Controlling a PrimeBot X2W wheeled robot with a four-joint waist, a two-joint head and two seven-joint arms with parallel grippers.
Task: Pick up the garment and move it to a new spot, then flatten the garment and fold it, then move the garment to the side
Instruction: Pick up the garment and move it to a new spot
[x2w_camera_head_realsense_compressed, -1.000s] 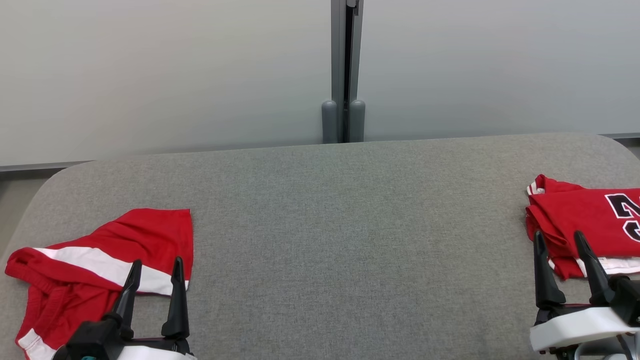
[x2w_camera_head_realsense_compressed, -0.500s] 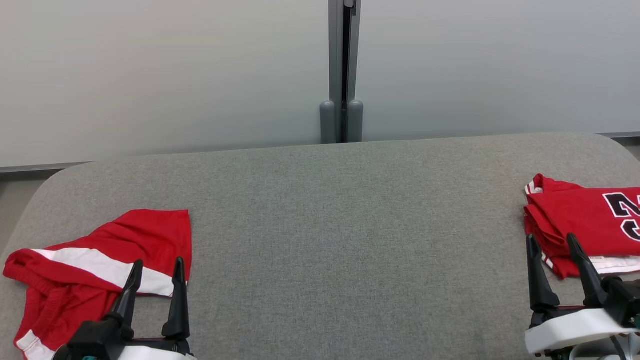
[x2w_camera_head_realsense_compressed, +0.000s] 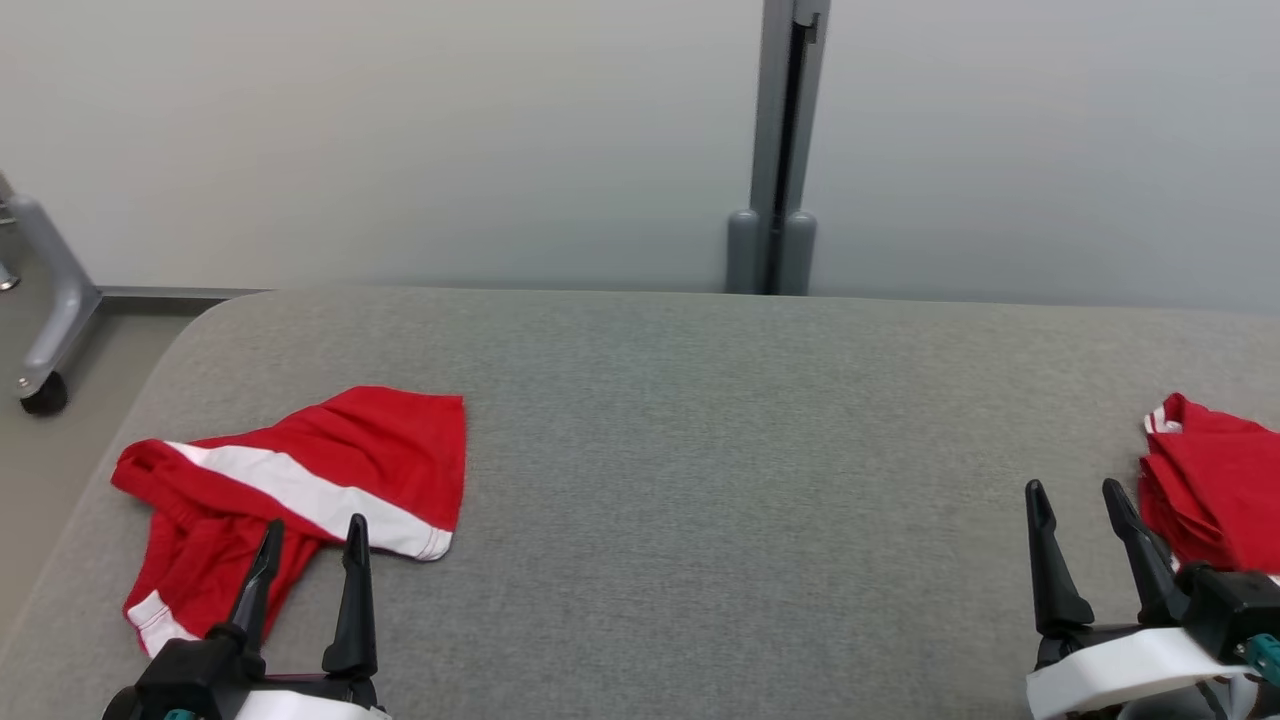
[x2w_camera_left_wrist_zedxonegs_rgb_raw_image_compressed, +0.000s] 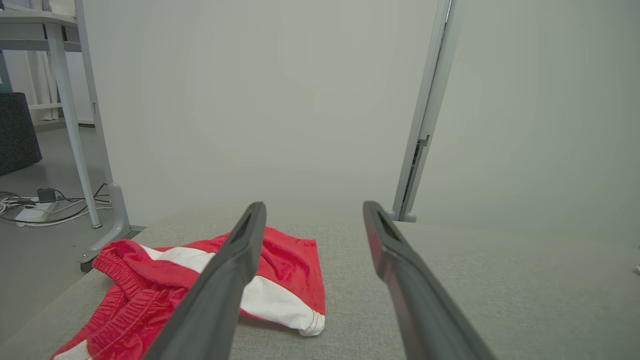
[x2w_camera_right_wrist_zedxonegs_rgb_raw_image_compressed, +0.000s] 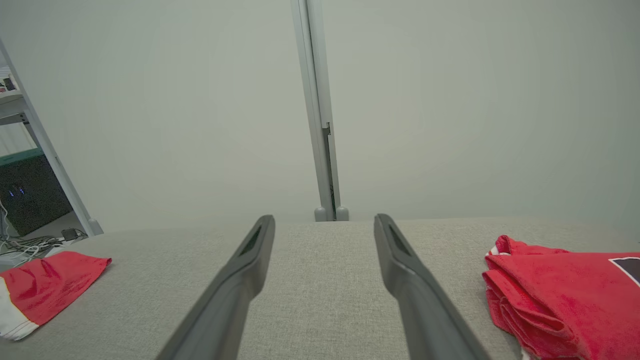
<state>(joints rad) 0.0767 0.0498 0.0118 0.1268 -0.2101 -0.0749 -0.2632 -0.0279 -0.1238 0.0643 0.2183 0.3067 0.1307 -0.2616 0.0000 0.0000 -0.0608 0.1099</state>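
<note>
A crumpled red garment (x2w_camera_head_realsense_compressed: 330, 460) with a white stripe, a pair of shorts with an elastic waistband, lies on the left of the grey padded table (x2w_camera_head_realsense_compressed: 700, 450). My left gripper (x2w_camera_head_realsense_compressed: 313, 523) hovers open just in front of it, its fingertips over the near edge. In the left wrist view the garment (x2w_camera_left_wrist_zedxonegs_rgb_raw_image_compressed: 285, 260) lies left of and below the open left gripper (x2w_camera_left_wrist_zedxonegs_rgb_raw_image_compressed: 314, 205). My right gripper (x2w_camera_head_realsense_compressed: 1072, 487) stands open and empty at the lower right, beside a folded red jersey (x2w_camera_head_realsense_compressed: 1215, 480). The right wrist view shows the right gripper (x2w_camera_right_wrist_zedxonegs_rgb_raw_image_compressed: 324, 217) open over bare table.
The folded jersey (x2w_camera_right_wrist_zedxonegs_rgb_raw_image_compressed: 560, 285) with a dark printed number lies at the table's right end. A grey partition post (x2w_camera_head_realsense_compressed: 775, 150) stands behind the table. A frame leg on a caster (x2w_camera_head_realsense_compressed: 45, 300) stands on the floor at the left, with cables (x2w_camera_left_wrist_zedxonegs_rgb_raw_image_compressed: 40, 210) beyond.
The head camera has turned left, so the whole picture shifted right. Both grippers stay open and neither garment has moved on the table.
</note>
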